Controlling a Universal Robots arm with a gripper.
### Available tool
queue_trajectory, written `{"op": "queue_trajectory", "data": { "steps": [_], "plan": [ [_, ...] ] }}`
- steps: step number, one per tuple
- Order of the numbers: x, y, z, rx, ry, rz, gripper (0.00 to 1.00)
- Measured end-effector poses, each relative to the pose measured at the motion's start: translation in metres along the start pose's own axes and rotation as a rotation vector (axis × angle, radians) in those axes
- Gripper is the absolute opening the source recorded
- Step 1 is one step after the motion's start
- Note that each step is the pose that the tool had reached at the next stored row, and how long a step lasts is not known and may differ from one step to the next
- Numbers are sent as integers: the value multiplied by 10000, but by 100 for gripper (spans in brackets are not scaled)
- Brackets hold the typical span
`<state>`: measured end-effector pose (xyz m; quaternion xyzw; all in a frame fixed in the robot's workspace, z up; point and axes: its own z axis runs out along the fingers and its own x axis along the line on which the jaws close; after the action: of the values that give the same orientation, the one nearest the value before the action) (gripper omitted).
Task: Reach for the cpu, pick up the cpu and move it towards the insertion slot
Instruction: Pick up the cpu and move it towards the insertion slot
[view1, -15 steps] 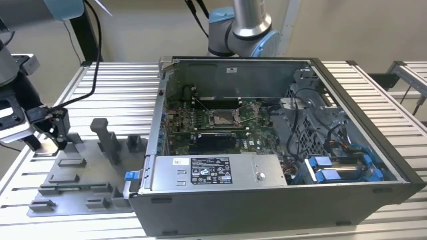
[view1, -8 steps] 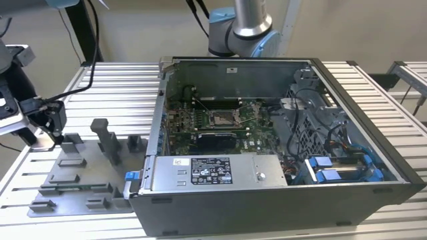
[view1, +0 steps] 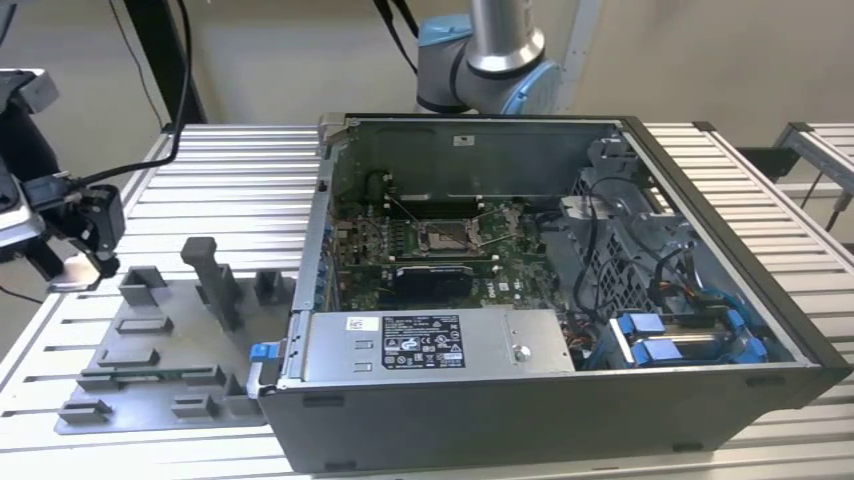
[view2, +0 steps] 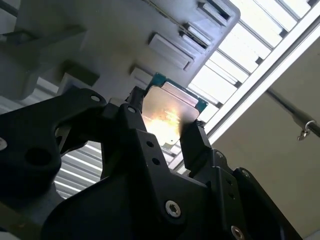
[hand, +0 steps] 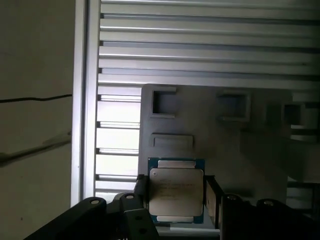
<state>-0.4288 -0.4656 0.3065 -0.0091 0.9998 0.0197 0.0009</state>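
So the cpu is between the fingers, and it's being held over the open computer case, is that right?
Not quite. The cpu is between the fingers, but it is over the grey tray, not the open computer case. Both wrist views show the tray behind the cpu.

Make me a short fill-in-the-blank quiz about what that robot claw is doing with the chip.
1. The gripper grips the cpu by two opposite edges, with the grey plastic ___ behind it in both wrist views.
2. The insertion slot sits on a ___ circuit board.
3. That board lies inside an open computer ___.
4. In the exterior view, the gripper hangs near the view's ___ edge.

Missing words: tray; green; case; left.
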Motion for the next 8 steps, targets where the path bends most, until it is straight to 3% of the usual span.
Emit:
{"op": "queue_trajectory", "data": {
  "steps": [8],
  "plan": [
    [0,6,-162,-1,0,0,0]
  ]
}}
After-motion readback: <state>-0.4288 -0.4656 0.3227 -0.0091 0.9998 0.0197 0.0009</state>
